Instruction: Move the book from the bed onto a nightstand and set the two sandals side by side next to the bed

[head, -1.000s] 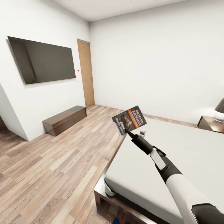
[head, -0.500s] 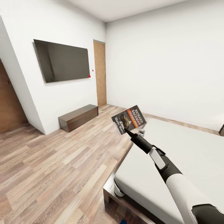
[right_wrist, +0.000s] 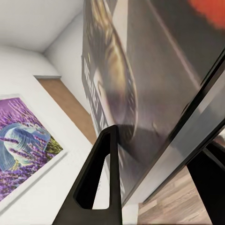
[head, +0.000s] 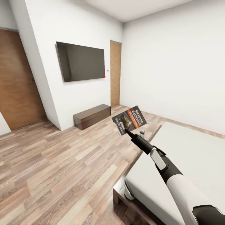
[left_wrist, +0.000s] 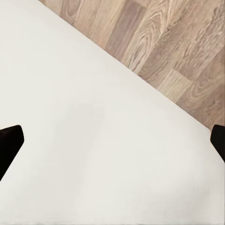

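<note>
Right gripper [head: 127, 131] is only pinching the book [head: 129, 121] by its lower edge while left fingers [left_wrist: 9, 145] are hanging spread, so it's risking slipping out onto the floor [head: 62, 162].

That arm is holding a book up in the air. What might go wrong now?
The right pincer grips the book only near its lower edge, so it could tilt or slip and land on the wood floor. No nightstand is in sight while the robot faces the wall TV, so it must still find one with the book held high.
</note>
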